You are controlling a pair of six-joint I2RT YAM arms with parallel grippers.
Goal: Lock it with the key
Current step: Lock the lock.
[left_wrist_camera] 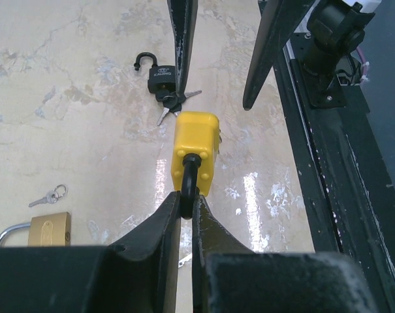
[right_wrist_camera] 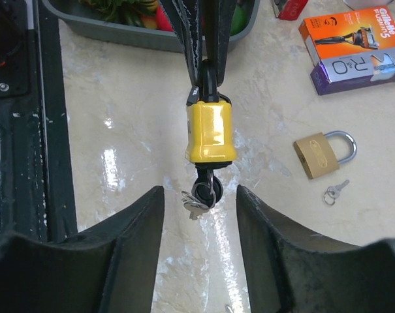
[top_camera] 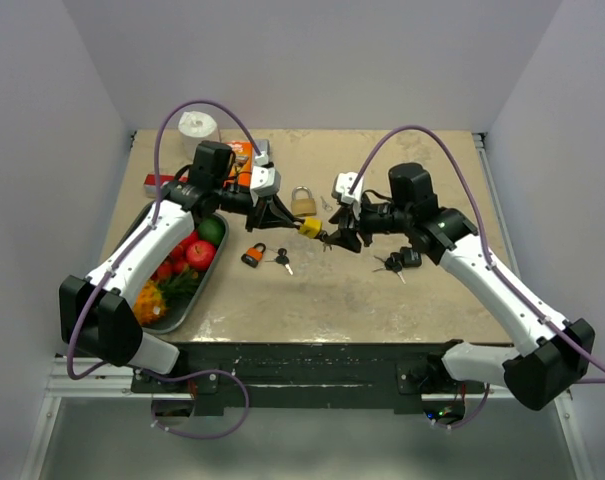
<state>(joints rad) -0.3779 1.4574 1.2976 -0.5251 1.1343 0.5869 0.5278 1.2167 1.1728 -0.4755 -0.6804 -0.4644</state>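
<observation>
Arms meet mid-table: left gripper (left_wrist_camera: 186, 203) clamps the yellow padlock (left_wrist_camera: 196, 153) by its black shackle (left_wrist_camera: 187, 175); right gripper (right_wrist_camera: 200, 193), jaws apart, straddles the inserted black-headed key (right_wrist_camera: 206, 190).

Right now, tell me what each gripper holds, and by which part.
Left gripper holds the yellow padlock by its black shackle. Right gripper holds nothing; its jaws stand open either side of the key.

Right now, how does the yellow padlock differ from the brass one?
The yellow padlock is held above the table, its black shackle pinched in the left claw; the brass padlock lies flat on the table, untouched. The yellow padlock has a key in its keyhole; beside the brass padlock a small key lies loose. Both are padlocks of similar shape.
</observation>
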